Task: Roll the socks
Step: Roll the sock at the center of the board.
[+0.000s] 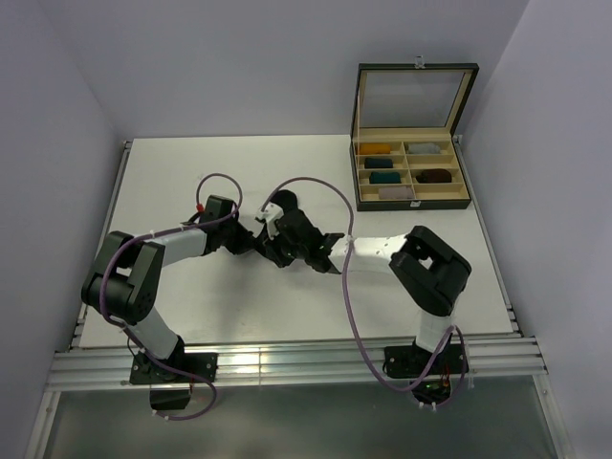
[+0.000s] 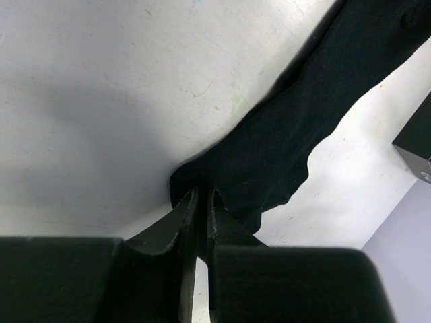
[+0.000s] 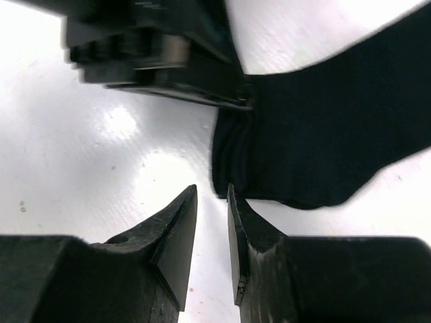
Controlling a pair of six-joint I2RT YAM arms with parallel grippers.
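black sock (image 2: 296, 128) | axis diag, runs up-right fr L hand (image 2: 201, 196) | end pinched

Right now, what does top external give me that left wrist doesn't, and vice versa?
Top external only: the left arm and right arm meeting mid-table, plus the open compartment box with rolled bundles at the far right.
Left wrist only: the left gripper shut on the edge of the black sock, which trails off toward the frame's upper right. From above, the sock is hard to pick out among the dark arm parts.
Both: the white table.
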